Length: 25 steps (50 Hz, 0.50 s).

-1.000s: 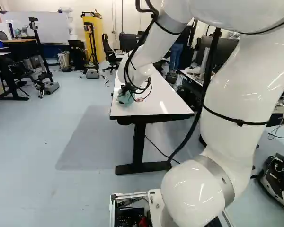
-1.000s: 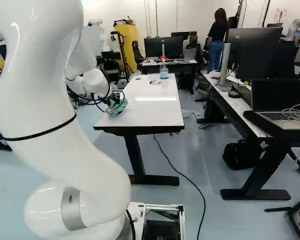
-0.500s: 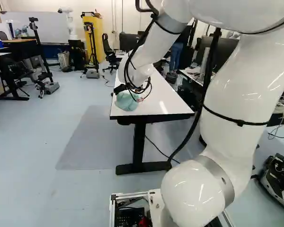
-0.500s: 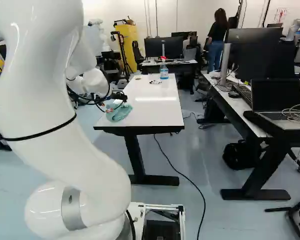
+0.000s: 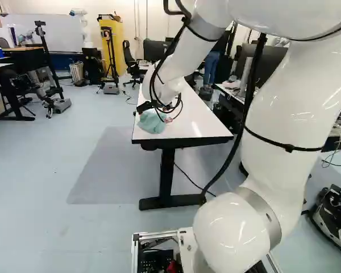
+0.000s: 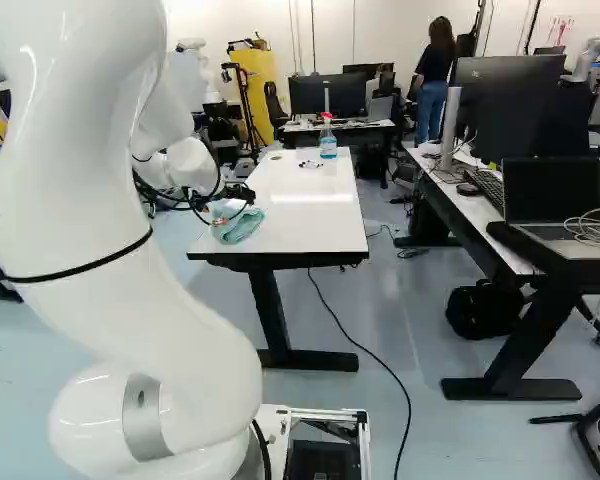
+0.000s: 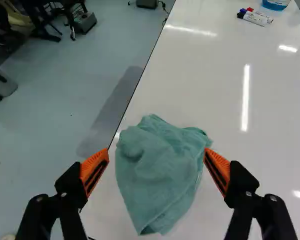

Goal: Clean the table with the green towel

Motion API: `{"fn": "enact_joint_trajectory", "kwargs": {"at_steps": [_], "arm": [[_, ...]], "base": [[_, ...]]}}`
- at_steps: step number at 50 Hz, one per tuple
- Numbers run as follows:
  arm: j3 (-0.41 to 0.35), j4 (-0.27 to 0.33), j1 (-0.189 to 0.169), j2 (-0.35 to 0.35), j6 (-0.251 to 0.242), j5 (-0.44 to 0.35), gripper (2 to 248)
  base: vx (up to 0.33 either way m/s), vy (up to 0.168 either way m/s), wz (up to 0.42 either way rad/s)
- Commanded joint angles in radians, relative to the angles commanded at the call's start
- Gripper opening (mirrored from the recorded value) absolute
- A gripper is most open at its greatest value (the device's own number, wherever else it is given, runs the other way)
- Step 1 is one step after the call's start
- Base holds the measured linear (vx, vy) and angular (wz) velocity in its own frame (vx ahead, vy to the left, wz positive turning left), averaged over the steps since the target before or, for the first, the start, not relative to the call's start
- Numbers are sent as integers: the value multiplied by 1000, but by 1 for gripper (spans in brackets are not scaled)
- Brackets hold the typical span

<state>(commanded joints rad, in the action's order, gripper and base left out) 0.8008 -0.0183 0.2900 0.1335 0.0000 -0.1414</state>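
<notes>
The gripper (image 6: 242, 192) is over the near left corner of the white table (image 6: 310, 225). Just below it the green towel (image 6: 238, 225) lies crumpled on the tabletop. In the wrist view the gripper (image 7: 157, 157) stands wide open, its orange pads on either side of the towel (image 7: 157, 172). One finger reaches over the table's long edge; the other's tip is by the towel's border, and whether it touches cannot be told.
Markers (image 7: 255, 17) and a spray bottle (image 6: 328, 140) stand or lie toward the table's far end. To the right of the right base view is a desk with a laptop (image 6: 555, 200). Another robot (image 5: 79, 23) stands far back.
The gripper has opened and risen slightly off the towel. The towel has spread out from a bunched shape and rests on the table. The base has not moved.
</notes>
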Motion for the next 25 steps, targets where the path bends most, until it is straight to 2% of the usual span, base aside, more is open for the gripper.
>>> {"fn": "enact_joint_trajectory", "kwargs": {"at_steps": [25], "arm": [[-80, 2, -32, -46, 0, -82, 247]], "base": [[0, 0, 0]]}}
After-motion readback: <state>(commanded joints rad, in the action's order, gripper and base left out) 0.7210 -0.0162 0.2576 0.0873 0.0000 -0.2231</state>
